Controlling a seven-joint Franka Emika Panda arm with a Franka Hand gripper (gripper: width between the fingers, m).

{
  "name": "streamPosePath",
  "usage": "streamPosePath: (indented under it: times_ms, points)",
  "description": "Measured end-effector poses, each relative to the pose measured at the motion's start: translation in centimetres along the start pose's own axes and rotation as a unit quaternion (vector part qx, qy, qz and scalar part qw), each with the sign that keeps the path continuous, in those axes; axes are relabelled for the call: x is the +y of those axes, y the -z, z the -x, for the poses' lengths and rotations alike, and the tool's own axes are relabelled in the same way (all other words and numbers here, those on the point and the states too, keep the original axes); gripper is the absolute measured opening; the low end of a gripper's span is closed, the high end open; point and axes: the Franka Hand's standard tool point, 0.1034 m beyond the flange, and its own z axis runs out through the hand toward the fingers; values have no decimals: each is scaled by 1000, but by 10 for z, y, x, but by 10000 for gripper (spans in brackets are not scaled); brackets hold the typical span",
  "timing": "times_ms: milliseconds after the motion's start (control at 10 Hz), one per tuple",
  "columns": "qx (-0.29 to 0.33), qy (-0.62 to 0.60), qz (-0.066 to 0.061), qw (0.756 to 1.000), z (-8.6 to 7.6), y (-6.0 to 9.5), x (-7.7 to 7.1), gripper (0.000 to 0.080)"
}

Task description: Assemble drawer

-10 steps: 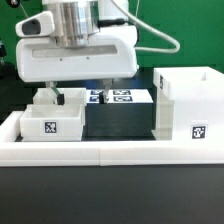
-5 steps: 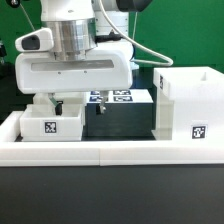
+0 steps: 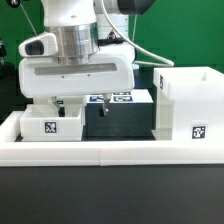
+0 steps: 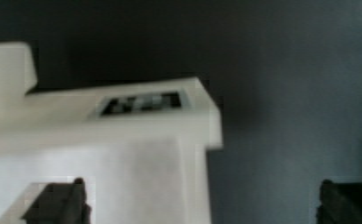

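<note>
Jaws spread wide, nothing pinched. The gripper [image 4: 204, 203] hangs over a small tray [image 4: 107, 150] (square tag on its near face). The tray lies between the jaws, crowding one fingertip [image 4: 53, 203] and clear of the other. The tall shell [image 3: 186, 105] stands well outside the jaws.

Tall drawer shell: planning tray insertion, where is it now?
The tall drawer shell stands at the exterior view's right, beside the marker board, behind the low white wall.
</note>
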Motion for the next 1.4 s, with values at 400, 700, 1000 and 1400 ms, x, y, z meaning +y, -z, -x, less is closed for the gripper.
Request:
streamPosePath:
  times_ms: [400, 700, 1000, 1400]
  points:
    - [-4, 12, 4, 1000, 6, -11, 9, 649]
    - [3, 7, 7, 1000, 4, -11, 14, 649]
    - [3, 7, 7, 1000, 4, -11, 13, 405]
    - [4, 8, 7, 1000, 3, -11, 12, 41]
